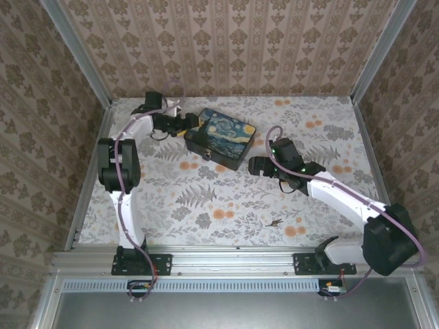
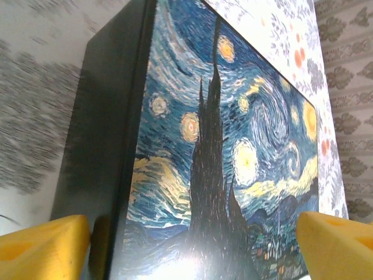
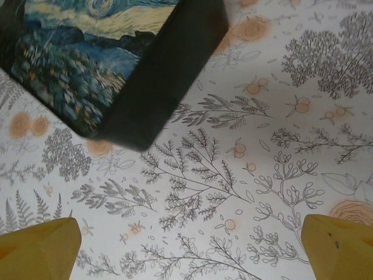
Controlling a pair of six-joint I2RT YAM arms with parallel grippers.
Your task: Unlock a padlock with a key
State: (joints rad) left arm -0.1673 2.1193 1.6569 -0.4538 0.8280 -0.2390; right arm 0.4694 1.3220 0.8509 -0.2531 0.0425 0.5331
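Floral tablecloth [image 1: 180,200], damask-papered walls [image 1: 226,41]

Floral-print table [image 1: 206,202]: painted box [image 1: 223,137] rear, key [image 1: 276,223] front.

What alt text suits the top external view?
A dark box with a blue swirling-sky lid lies between the open left claw, at its left end, and the open right claw. A small dark metal key lies on the flowered table, toward its near edge.
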